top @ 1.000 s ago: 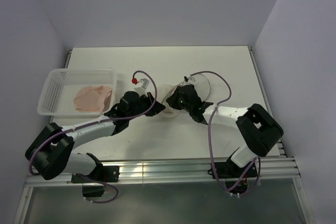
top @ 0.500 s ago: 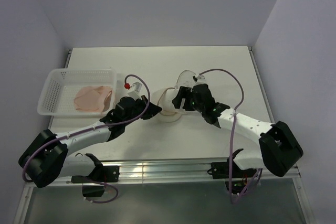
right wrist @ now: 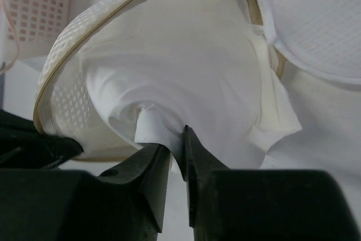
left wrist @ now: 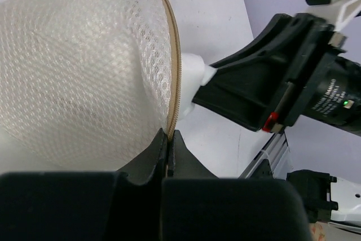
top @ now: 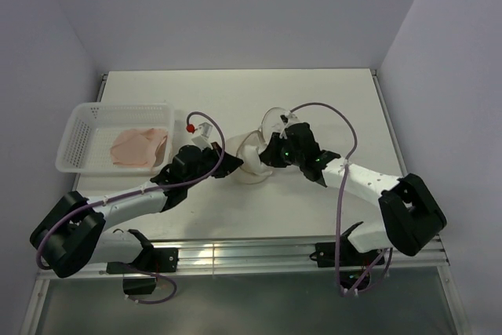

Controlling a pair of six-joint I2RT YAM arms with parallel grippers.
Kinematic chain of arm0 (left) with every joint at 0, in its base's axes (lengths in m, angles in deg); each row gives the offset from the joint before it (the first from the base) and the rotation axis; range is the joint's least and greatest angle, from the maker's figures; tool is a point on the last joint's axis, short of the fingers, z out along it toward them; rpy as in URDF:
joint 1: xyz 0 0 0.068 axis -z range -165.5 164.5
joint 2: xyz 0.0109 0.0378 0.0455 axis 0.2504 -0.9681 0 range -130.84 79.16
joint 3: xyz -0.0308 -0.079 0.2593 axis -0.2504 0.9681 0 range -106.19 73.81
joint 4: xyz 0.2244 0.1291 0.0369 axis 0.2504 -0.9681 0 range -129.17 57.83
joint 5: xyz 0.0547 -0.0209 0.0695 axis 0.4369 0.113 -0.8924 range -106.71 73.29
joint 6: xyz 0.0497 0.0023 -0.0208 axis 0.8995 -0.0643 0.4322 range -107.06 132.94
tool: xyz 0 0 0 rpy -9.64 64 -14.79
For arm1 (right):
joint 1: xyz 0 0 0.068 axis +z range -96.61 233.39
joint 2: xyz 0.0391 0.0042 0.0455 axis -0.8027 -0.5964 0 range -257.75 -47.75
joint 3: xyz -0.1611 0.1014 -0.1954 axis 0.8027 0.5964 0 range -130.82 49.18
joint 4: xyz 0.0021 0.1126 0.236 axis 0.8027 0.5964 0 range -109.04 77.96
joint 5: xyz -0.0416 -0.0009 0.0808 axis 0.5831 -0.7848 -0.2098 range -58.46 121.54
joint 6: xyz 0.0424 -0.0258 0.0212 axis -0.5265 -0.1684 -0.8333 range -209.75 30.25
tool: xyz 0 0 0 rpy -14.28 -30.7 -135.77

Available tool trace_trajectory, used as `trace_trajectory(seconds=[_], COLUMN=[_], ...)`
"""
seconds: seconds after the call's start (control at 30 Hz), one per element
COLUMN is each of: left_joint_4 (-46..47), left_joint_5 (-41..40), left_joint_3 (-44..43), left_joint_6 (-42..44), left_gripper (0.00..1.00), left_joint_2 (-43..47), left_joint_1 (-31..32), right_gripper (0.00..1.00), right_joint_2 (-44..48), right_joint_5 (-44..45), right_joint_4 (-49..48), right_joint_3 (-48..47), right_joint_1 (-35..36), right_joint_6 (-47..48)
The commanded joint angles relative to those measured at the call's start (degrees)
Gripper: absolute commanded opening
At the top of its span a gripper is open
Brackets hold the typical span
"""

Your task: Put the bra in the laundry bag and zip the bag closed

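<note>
Left fingers [left wrist: 149,160]: pinched shut on the tan rim of the round translucent white mesh laundry bag [left wrist: 84,71], with its dome half bulging away from them
Right fingers [right wrist: 150,167]: clamped on a fold of the smooth white bra, right at the bag's open mouth
Hard to see: from above, both grips are buried under the black wrists, so only the wrist cams show them. Can't make out a zipper pull.
Other item: pale pink-peach soft cloth [top: 140,147] lies crumpled in the rectangular white perforated plastic basket [top: 77,137], well left of both sets of fingers and touching neither
Bag spot: on the white table [top: 329,100] between the two arms, halves spread apart
Textures: honeycomb mesh, stiff curved rim, soft creased bra fabric
</note>
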State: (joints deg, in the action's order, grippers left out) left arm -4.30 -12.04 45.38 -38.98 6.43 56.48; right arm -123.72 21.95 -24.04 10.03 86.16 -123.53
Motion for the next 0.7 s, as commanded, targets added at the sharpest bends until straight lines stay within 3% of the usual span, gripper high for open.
trace_trajectory(seconds=[0.0, 0.3, 0.47, 0.67], left_joint_4=[4.7, 8.8, 8.5, 6.5], left_joint_5=[1.0, 5.7, 4.7, 2.2], left_joint_3=[0.1, -0.4, 1.4, 1.5], left_joint_6=[0.5, -0.8, -1.5, 0.1], left_gripper=[0.00, 0.00, 0.00, 0.00], left_joint_2=[1.4, -1.0, -0.8, 0.0], left_joint_1=[0.3, 0.0, -0.1, -0.1], right_gripper=[0.20, 0.09, 0.05, 0.04], right_joint_2=[-2.9, -10.2, -3.3, 2.1], right_joint_5=[-1.0, 7.6, 16.7, 19.9], right_joint_4=[-4.4, -9.3, -16.5, -23.7], right_joint_3=[-2.9, -4.2, -2.2, 0.8], right_joint_1=[0.9, 7.5, 7.9, 9.0], right_joint_6=[-1.8, -6.2, -7.9, -8.7])
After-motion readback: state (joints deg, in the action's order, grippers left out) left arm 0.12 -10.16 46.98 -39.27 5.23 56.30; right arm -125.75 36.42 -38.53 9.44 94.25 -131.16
